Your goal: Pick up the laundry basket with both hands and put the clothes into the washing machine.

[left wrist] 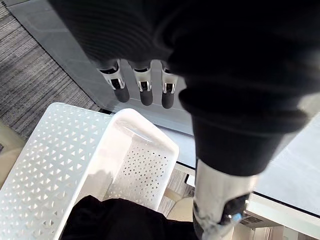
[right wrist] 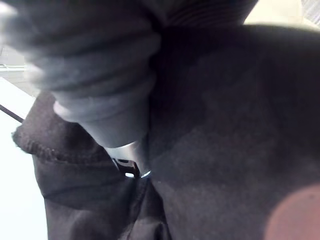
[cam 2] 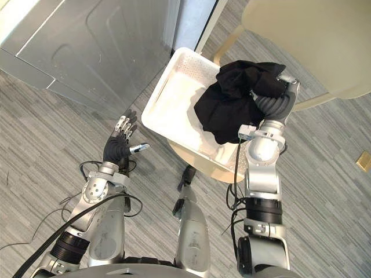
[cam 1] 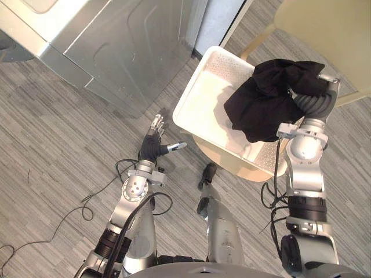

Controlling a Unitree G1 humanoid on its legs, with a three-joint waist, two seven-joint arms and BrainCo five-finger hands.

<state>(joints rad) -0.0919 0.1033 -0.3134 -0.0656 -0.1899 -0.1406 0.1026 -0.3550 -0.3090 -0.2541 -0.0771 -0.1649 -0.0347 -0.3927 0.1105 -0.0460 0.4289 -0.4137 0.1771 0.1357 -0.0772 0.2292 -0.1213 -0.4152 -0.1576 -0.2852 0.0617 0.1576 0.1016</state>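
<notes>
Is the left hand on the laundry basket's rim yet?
Apart. In the right eye view the left hand hangs open over the floor, with a clear gap between its fingers and the white laundry basket.

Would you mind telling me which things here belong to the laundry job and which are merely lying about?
Job: laundry basket, black clothes, washing machine, left hand, right hand.
Lying about: pale chair under the basket, tan block on the floor.

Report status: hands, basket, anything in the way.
Left hand open, off the laundry basket, over the floor. Right hand buried in the black clothes, grip hidden. Basket rests on a chair beside the washing machine.
</notes>
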